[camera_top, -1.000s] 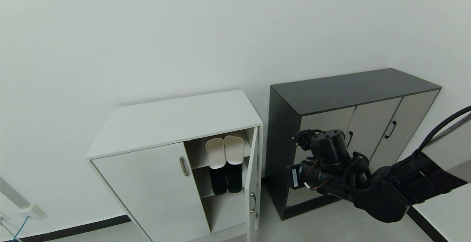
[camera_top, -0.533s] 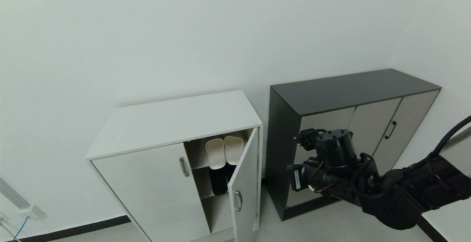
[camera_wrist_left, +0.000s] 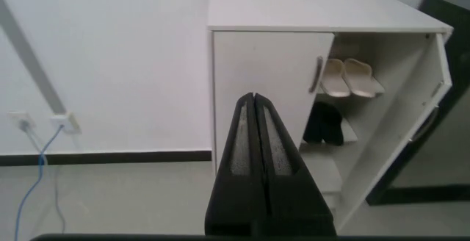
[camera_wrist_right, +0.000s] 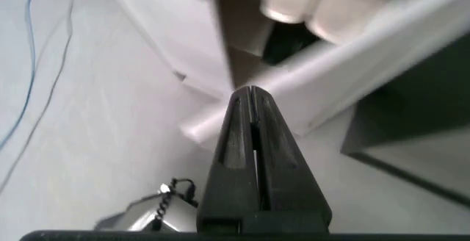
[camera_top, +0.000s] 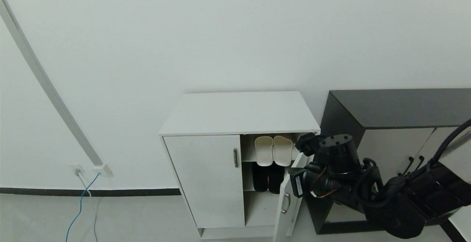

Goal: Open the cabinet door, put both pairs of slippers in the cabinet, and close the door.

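The white cabinet point(camera_top: 239, 111) stands against the wall with its left door point(camera_top: 206, 179) shut and its right door point(camera_top: 289, 201) partly open. A cream pair of slippers point(camera_top: 274, 150) lies on the upper shelf, a black pair point(camera_top: 268, 177) on the shelf below. My right arm's wrist point(camera_top: 335, 161) is close behind the open door's outer face. In the right wrist view, my right gripper point(camera_wrist_right: 251, 90) is shut and empty, its tips near the door's edge point(camera_wrist_right: 382, 57). My left gripper point(camera_wrist_left: 253, 96) is shut and empty, well back from the cabinet point(camera_wrist_left: 264, 57), facing the slippers point(camera_wrist_left: 351, 77).
A dark cabinet point(camera_top: 386, 109) stands right beside the white one. Wall sockets with hanging cables point(camera_top: 86, 183) and a slanted cable duct point(camera_top: 48, 83) are to the left. Bare floor point(camera_top: 128, 216) lies before the cabinet.
The right door is still partly open. My right arm stays close behind it. The head camera has turned, shifting the whole picture to the right.
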`<state>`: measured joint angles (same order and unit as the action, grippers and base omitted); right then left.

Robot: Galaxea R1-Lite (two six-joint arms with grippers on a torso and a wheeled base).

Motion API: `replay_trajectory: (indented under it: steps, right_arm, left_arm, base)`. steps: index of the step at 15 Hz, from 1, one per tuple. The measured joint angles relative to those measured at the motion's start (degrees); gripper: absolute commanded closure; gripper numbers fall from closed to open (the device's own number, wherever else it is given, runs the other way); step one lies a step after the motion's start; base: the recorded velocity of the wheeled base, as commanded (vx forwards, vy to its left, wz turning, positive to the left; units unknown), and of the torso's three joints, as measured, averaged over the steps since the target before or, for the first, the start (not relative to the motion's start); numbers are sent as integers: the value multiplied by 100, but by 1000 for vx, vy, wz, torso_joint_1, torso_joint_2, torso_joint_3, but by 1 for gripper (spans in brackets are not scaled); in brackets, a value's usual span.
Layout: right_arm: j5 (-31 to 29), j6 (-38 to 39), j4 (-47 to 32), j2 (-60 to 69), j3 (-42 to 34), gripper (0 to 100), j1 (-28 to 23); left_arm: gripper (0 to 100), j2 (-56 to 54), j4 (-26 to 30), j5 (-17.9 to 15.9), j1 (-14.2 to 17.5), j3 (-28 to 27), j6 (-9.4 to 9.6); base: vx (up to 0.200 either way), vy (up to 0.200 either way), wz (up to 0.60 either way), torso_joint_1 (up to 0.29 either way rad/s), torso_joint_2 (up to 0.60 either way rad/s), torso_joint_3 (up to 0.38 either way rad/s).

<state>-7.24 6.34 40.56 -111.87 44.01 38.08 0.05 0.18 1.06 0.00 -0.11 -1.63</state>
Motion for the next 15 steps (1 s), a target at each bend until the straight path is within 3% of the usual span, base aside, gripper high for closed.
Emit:
replay_trajectory:
  steps: [6, 12, 15]
  right_arm:
    - [-33, -845, -33, 0, -344, 100, -284]
    - [-37, -847, 39, -367, -263, 100, -313]
    - [-30, -775, 553, -703, -73, 100, -258]
  left_arm:
    - [100, 0, 0, -2, 0, 1, -2]
    - [100, 0, -2, -2, 0, 1, -2]
    - [100, 0, 0, -2, 0, 1, 0]
  base:
    - [0, 0, 0, 0, 0, 0]
    - [0, 0, 0, 0, 0, 0]
    - [0, 0, 0, 0, 0, 0]
